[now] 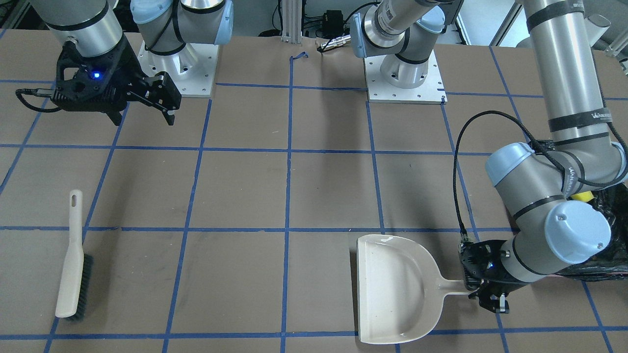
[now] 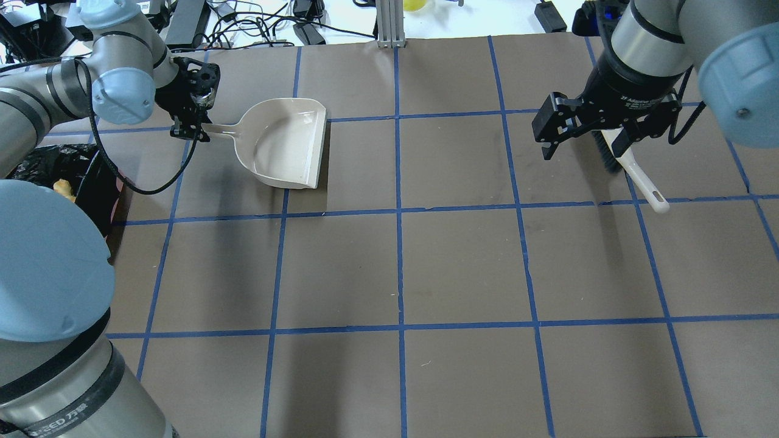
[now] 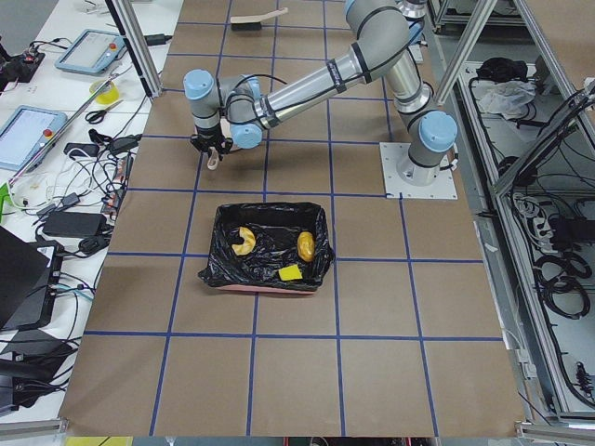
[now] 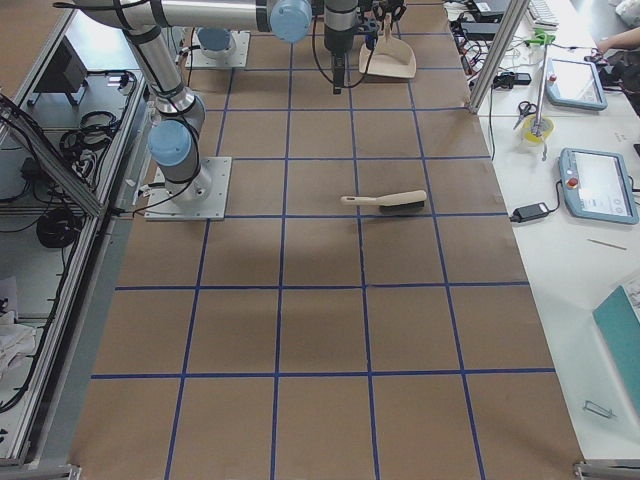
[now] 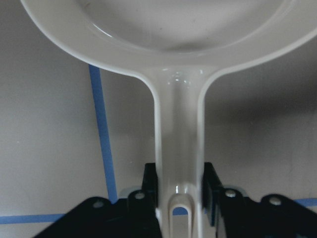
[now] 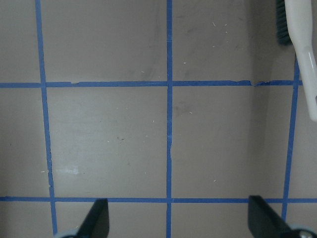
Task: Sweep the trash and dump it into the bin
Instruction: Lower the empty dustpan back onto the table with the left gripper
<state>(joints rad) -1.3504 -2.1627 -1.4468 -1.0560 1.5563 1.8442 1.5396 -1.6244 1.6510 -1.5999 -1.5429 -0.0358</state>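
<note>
The trash lies in the bin (image 3: pixel 221 221), a black-bag-lined container: a croissant-like piece (image 3: pixel 244 241), a golden-brown lump (image 3: pixel 306 245) and a yellow sponge (image 3: pixel 290 272). The bin's black bag also shows behind my left arm in the front view (image 1: pixel 611 257) and the overhead view (image 2: pixel 91 182). My left gripper (image 1: pixel 490 294) (image 2: pixel 193 125) (image 5: pixel 179 198) is shut on the handle of the beige dustpan (image 1: pixel 392 289) (image 2: pixel 286 143) (image 5: pixel 173 29), which is empty and held just above the table. My right gripper (image 1: pixel 162 105) (image 2: pixel 584 137) (image 6: pixel 181 223) is open and empty, above the table.
A beige hand brush (image 1: pixel 73 260) (image 2: pixel 633 167) (image 6: pixel 302 49) (image 4: pixel 385 202) with dark bristles lies on the table just beside my right gripper. The brown table carries a blue tape grid. Both arm bases (image 1: pixel 405 73) stand at the robot side.
</note>
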